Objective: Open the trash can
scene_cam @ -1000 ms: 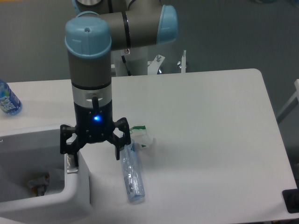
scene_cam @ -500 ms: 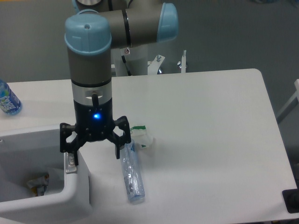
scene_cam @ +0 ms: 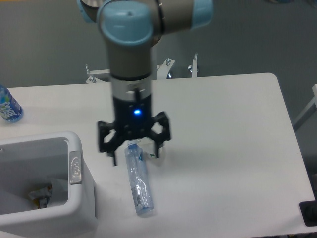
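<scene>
At the lower left corner of the white desk (scene_cam: 223,148) stands the trash can (scene_cam: 79,210), a boxy white bin with rounded corners. Its top is open, so the inside shows, with some crumpled scraps (scene_cam: 40,194) lying at the bottom. A small grey button (scene_cam: 75,167) sits on the right-hand rim of the bin.

Just to the right of the bin, apart from it, the gripper (scene_cam: 134,153) hangs above the desk with its two black fingers (scene_cam: 113,154) spread wide and holding nothing. A blue light glows on the black body above the fingers, and the grey arm with its pale blue caps rises from there to the top of the view.

Between and below the spread fingers lies a clear plastic bottle (scene_cam: 138,183) on its side, running from near the gripper down toward the front edge of the desk. The fingers hang well above it and do not touch it. A bit of white and green wrapper (scene_cam: 151,154) peeks out beside the right finger, mostly hidden by the gripper.

At the far left edge of the desk, behind the bin and well apart from it, part of a second bottle with a blue label (scene_cam: 9,106) shows. Beyond the back edge of the desk is grey floor and the white metal base of the arm.
</scene>
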Available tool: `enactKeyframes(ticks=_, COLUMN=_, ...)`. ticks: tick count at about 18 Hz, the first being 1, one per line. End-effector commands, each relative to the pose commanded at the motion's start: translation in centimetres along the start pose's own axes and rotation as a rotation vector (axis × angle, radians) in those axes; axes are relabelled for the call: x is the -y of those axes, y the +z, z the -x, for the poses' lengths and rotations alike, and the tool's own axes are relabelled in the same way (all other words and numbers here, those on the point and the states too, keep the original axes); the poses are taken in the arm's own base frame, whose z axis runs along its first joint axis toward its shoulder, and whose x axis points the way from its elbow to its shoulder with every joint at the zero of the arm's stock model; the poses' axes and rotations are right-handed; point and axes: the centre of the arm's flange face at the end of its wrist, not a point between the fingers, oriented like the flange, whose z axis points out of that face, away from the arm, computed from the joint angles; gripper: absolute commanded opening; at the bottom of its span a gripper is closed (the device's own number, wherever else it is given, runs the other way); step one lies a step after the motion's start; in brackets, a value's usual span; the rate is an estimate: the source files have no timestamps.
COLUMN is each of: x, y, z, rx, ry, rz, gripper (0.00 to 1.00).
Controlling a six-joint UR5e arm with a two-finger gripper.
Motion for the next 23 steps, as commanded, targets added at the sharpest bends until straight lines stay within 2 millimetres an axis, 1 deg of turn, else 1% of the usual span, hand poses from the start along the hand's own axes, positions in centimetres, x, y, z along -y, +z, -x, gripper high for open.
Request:
enactKeyframes(ticks=2, x=-0.6, y=0.0, z=2.9, rx=0.009, ry=0.036, rz=0.036, gripper=1.00)
enactKeyframes(ticks=4, x=-1.6, y=-0.1, z=5.2, rx=0.015, ry=0.109, rz=0.073, gripper=1.00)
enactKeyframes(ticks=5, x=-2.2, y=-0.2, z=6.8, rx=0.016, ry=0.149, rz=0.088, gripper=1.00)
enactKeyframes(ticks=9, x=-4.2, y=-1.2, z=12.6, rx=0.029, ry=0.235, rz=0.122, gripper=1.00)
enactKeyframes(ticks=12, x=-5.2, y=-1.3, z=15.7, rx=0.034, ry=0.301, rz=0.137, gripper=1.00)
enactKeyframes(ticks=14, x=-5.9, y=-1.8, z=18.1, rx=0.047, ry=0.308, rz=0.139, gripper=1.00)
enactKeyframes(ticks=18, x=-7.2, y=-2.4, z=21.4, rx=0.054, ry=0.396, rz=0.148, gripper=1.00)
enactKeyframes(ticks=20, x=-7.4, y=-2.5, z=21.9, rx=0.053, ry=0.439, rz=0.152, gripper=1.00)
enactKeyframes(ticks=23, x=-7.8, y=-2.7, z=23.5, rx=0.061, ry=0.444, rz=0.154, gripper=1.00)
